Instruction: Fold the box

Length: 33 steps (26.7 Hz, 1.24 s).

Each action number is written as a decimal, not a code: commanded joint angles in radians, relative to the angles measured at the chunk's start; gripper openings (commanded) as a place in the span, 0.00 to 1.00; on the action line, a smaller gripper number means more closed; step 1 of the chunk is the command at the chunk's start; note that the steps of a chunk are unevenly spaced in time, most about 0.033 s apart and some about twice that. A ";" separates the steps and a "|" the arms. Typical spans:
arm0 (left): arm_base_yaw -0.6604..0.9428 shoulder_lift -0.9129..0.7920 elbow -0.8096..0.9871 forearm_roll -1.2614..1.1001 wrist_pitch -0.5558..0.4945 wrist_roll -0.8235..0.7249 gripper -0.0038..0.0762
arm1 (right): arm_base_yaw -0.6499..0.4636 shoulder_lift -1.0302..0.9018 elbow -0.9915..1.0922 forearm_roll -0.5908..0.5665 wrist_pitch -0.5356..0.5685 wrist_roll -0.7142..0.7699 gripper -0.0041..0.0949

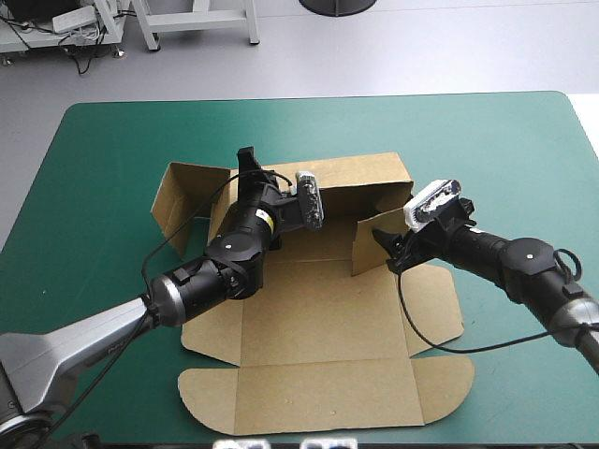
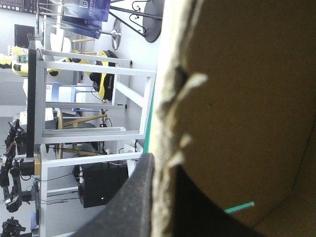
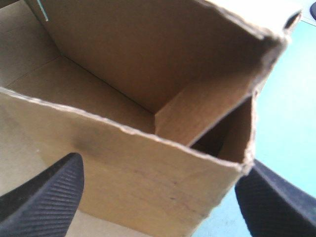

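Left fingers [image 2: 129, 197] pinch an edge of the box [image 1: 318, 327]; right fingers [image 3: 47, 195] gape empty before a raised flap [image 3: 128, 173]. Unheld, that flap may flop back flat.

Bright, even overhead light across teal-green cover [image 1: 103, 159]; soft shadows at box [image 1: 318, 318] edges. Inner wall dim at my left gripper [image 2: 165, 197]; far rim glares white ahead of my right gripper [image 3: 160, 168].
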<state>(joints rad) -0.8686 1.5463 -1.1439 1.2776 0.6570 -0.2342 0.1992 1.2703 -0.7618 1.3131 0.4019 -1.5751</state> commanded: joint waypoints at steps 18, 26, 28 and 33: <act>-0.022 -0.011 -0.129 -0.091 -0.083 0.046 0.04 | -0.020 -0.079 -0.027 -0.162 0.008 0.128 0.84; -0.020 0.061 -0.129 0.045 -0.058 -0.190 0.04 | -0.102 -0.079 -0.027 -0.141 0.101 0.135 0.84; -0.020 0.068 -0.129 0.136 -0.049 -0.302 0.04 | -0.104 -0.079 -0.027 -0.136 0.108 0.135 0.84; -0.022 0.072 -0.121 0.089 -0.034 -0.297 0.04 | -0.104 -0.056 -0.027 -0.085 0.079 0.118 0.82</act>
<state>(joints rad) -0.8830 1.6537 -1.2468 1.3796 0.6305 -0.4864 0.1021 1.2209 -0.7607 1.1540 0.4907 -1.4425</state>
